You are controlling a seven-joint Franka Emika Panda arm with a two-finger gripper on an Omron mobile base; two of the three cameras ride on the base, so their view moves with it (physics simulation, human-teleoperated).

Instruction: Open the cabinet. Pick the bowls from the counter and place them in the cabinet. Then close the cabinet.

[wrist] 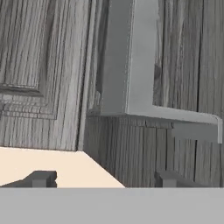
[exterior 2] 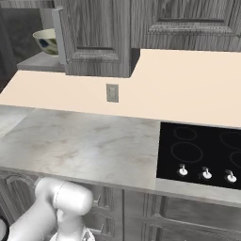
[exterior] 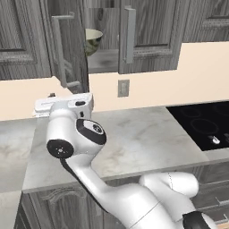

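I am holding my claw (wrist: 101,178) wide apart and gripping nothing, fingertips just below the left door's bar handle (wrist: 131,61), lined up for pushing that door shut. Beyond, the cabinet (exterior: 147,36) is standing ajar with a bowl (exterior: 92,40) sitting on its shelf, above the counter (exterior: 134,138).

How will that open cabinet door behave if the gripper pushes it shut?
The cabinet door looks like a stiff panel, so it should swing, not bend. Its smooth bar handle may let the fingertips slide. It looks fairly heavy.
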